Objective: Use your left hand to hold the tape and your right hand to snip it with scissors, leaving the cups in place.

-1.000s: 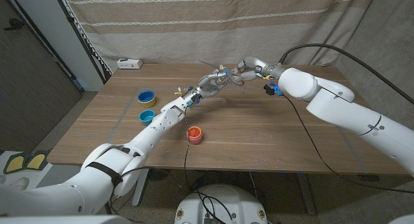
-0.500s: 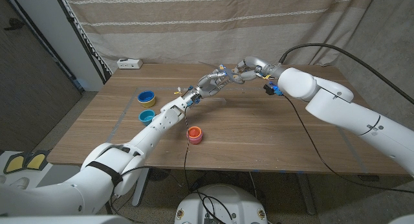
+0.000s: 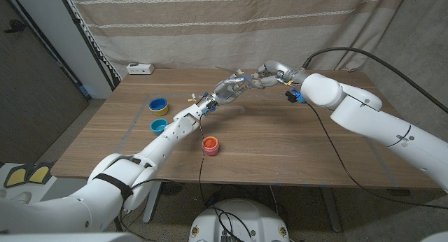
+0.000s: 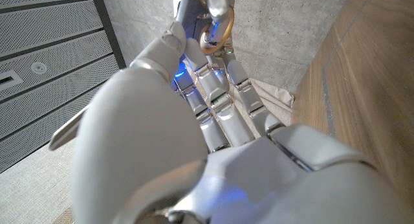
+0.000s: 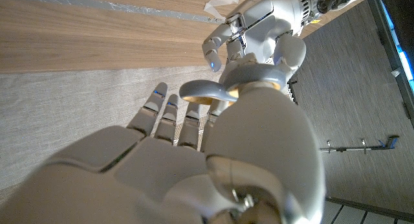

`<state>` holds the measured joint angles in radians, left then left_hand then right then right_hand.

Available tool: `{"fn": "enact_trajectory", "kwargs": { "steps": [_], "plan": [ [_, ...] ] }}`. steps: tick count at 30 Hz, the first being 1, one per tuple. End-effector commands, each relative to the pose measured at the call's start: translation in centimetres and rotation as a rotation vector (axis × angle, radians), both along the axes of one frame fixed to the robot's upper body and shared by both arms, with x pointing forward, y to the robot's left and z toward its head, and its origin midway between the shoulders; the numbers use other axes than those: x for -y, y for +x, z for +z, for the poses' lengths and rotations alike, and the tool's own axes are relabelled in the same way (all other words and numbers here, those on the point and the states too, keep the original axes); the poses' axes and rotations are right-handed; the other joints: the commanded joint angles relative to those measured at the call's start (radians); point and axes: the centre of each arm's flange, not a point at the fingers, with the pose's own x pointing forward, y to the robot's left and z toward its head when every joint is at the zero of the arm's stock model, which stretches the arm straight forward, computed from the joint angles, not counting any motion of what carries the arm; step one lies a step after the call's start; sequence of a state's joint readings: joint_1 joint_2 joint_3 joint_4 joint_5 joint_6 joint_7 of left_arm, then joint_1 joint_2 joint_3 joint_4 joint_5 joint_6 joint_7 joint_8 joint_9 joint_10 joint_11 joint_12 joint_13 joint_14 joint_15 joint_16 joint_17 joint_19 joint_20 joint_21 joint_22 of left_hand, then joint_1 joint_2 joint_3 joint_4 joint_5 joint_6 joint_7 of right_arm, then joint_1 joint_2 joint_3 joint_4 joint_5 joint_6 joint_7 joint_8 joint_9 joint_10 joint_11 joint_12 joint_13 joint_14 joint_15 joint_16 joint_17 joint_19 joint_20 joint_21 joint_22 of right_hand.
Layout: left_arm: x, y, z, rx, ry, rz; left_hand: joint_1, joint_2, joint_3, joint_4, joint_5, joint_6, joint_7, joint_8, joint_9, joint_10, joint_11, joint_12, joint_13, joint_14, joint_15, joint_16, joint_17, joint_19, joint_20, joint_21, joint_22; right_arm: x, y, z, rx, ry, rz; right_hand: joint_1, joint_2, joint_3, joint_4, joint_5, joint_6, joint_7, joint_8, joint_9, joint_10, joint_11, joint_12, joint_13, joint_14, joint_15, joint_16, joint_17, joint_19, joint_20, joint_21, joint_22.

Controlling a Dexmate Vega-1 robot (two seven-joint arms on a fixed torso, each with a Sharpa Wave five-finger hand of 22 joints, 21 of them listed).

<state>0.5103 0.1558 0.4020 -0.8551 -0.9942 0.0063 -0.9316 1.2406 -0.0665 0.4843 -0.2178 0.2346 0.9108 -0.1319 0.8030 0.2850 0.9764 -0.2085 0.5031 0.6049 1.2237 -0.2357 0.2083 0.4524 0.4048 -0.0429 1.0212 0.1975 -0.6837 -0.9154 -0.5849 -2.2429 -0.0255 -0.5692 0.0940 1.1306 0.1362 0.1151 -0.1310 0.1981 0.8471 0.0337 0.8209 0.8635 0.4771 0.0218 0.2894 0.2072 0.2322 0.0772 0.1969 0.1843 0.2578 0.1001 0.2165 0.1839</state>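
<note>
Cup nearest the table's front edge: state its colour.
The cup is red-orange with a pinkish base, clearest in the head view.

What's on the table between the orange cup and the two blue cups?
The white left arm: it reaches across between the orange cup and the blue cups, in the head view.

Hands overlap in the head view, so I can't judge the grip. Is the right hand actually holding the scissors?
Observer: Right wrist view: the tan-lined handle loop of the grey scissors sits right at the right hand's thumb.
Operator: Left hand?
Observer: Same view: the left hand is just beyond that loop, fingers curled in.
Operator: Tape?
Observer: Cannot tell. A white crumpled scrap lies on the wooden table past the left hand.
</note>
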Motion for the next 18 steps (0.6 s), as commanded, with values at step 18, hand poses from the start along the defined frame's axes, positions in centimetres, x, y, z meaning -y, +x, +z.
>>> {"fn": "enact_trajectory", "kwargs": {
  "steps": [18],
  "plan": [
    [0.00,-0.41,0.20,0.050,0.018,0.034,-0.005,0.002,0.077,0.073,-0.025,-0.039,-0.021,-0.046,-0.038,-0.021,-0.001,-0.039,0.021,-0.035,-0.008,-0.014,-0.005,-0.033,-0.120,0.019,0.006,0.45,0.59,-0.17,-0.012,0.027,0.008,-0.034,0.011,0.002,0.014,-0.002,0.081,0.029,0.078,-0.032,0.036,-0.022,0.012,0.002,0.030,-0.018,0.004,0.006,0.023,-0.011,0.007,0.004]
  ]
}}
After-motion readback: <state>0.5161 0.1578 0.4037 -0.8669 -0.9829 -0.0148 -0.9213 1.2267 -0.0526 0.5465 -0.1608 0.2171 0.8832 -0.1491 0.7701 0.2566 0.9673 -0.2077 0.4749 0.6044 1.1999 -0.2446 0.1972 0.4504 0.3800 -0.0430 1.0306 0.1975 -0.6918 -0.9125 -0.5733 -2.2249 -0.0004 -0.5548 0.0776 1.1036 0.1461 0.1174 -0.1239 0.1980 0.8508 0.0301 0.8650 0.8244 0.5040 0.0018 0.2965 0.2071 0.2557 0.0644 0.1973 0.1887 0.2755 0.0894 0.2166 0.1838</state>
